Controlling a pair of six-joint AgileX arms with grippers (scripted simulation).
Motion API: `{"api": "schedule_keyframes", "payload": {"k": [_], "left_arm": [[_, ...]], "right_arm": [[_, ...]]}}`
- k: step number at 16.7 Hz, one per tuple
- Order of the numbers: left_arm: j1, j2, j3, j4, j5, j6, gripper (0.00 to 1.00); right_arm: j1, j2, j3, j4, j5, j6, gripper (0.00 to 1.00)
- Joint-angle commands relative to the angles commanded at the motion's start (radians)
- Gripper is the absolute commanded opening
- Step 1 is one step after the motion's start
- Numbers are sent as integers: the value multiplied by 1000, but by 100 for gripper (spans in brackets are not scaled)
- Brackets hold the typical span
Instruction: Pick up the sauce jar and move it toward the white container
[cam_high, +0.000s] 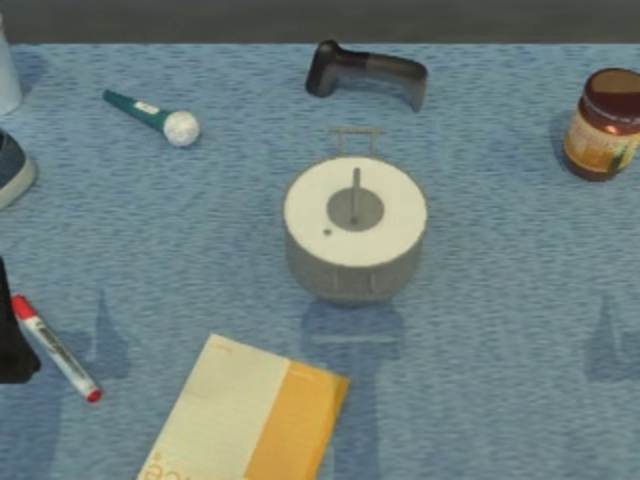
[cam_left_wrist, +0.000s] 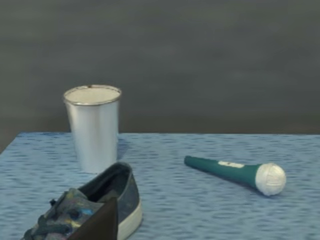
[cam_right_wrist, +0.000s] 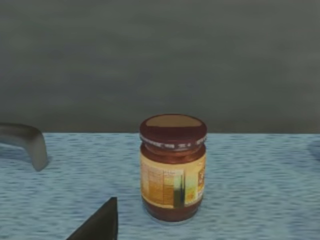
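Near edge of the desk (cam_high: 520, 330): a yellow-and-white notebook (cam_high: 250, 415) lies flat at bottom centre; a red-capped marker (cam_high: 55, 348) lies near the left edge, beside the dark left end effector at the frame edge. Only part of the left end effector shows in the top view; each wrist view shows only a dark wedge at its lower edge, so whether left or right is released or clenched can't be told; nothing is seen held or touched.

Mid desk: the white container (cam_high: 355, 228) sits upright at centre, w/ white top, grey sides, pin in its grey recess and wire handle on the far side.

Farther back: the sauce jar (cam_high: 603, 123) stands upright at the far right edge, well apart from the container; right wrist view faces it (cam_right_wrist: 173, 167) w/ maroon lid and orange-yellow label. A teal mic w/ white head (cam_high: 152, 116) lies far left; a shoe (cam_left_wrist: 95, 207) and a white cup (cam_left_wrist: 93, 127) stand at the left edge; a dark handheld scanner (cam_high: 368, 72) lies at far centre.
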Motion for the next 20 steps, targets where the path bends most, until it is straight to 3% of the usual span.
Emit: {"api": "schedule_keyframes", "payload": {"k": [5, 10, 15, 20], "left_arm": [[0, 0, 0, 0, 0, 0, 100], [0, 0, 0, 0, 0, 0, 100], [0, 0, 0, 0, 0, 0, 100], [0, 0, 0, 0, 0, 0, 100]], "right_arm": [[-2, 54, 27, -54, -1, -10, 100], [-19, 338, 215, -304, 1, -63, 100], [-46, 756, 609, -600, 0, -154, 100], [-65, 1211, 1190, -858, -15, -282, 100]]}}
